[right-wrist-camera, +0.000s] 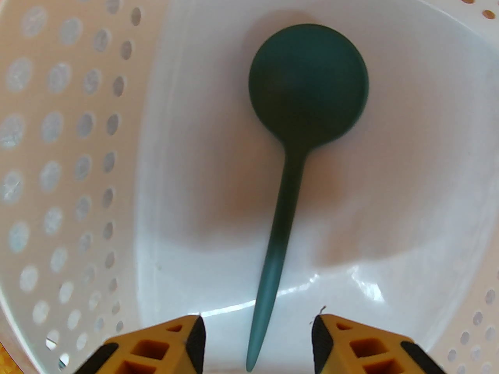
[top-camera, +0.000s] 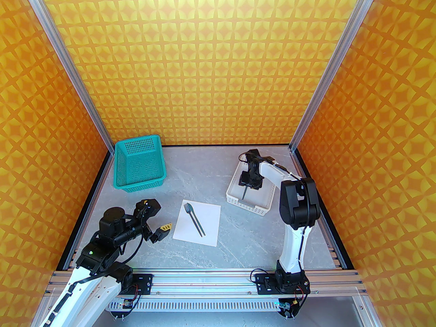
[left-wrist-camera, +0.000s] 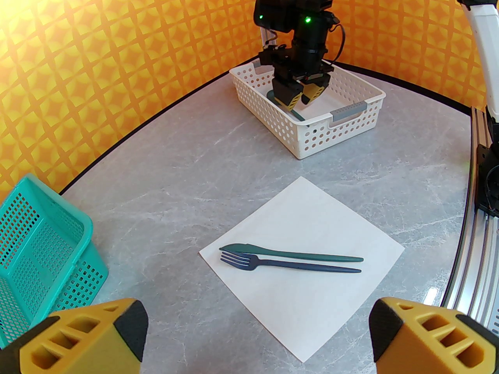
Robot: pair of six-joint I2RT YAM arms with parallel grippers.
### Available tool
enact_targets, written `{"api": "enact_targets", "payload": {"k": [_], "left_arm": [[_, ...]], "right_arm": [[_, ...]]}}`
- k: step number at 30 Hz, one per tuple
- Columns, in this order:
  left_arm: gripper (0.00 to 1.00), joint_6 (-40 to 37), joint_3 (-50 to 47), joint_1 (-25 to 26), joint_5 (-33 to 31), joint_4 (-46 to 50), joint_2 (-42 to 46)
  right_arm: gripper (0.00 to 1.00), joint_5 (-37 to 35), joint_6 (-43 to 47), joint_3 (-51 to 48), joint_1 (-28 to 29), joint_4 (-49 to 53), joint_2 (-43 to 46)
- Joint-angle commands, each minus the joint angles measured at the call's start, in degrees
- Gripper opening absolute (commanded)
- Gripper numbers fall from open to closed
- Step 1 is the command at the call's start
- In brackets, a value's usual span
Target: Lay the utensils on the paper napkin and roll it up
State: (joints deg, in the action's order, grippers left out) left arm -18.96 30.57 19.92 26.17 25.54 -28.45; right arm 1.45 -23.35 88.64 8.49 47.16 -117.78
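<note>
Fingers (right-wrist-camera: 156,351) of the right gripper (right-wrist-camera: 257,337) are set half-open astride the ungripped spoon (right-wrist-camera: 308,80); left gripper (left-wrist-camera: 257,325) is spread empty.

Spoon partly covered in two views — whole in the right wrist view

From above, the spoon (top-camera: 245,193) shows only its handle end, its bowl under the right jaws; in the left wrist view those jaws and the white tray (left-wrist-camera: 312,138) wall cover most of it. The teal basket (left-wrist-camera: 39,244) runs off that view's left edge.

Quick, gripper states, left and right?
Left gripper: open, empty.
Right gripper: open, astride the spoon handle in the white basket, not gripping it.
</note>
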Motion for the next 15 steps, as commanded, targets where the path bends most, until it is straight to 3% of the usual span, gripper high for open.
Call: {"api": "enact_targets", "payload": {"k": [1,15], "left_arm": [[0.99,-0.3,-0.7,0.4,1.2,1.0,0.7],[0.99,-0.3,-0.9,0.7,1.2,0.9,0.8]], "right_arm": [[0.49,-1.1,-0.8,2.0,-0.3,1.1,-1.8],[0.43,-1.5,1.0,5.0,-0.3,3.8,-5.9]]}}
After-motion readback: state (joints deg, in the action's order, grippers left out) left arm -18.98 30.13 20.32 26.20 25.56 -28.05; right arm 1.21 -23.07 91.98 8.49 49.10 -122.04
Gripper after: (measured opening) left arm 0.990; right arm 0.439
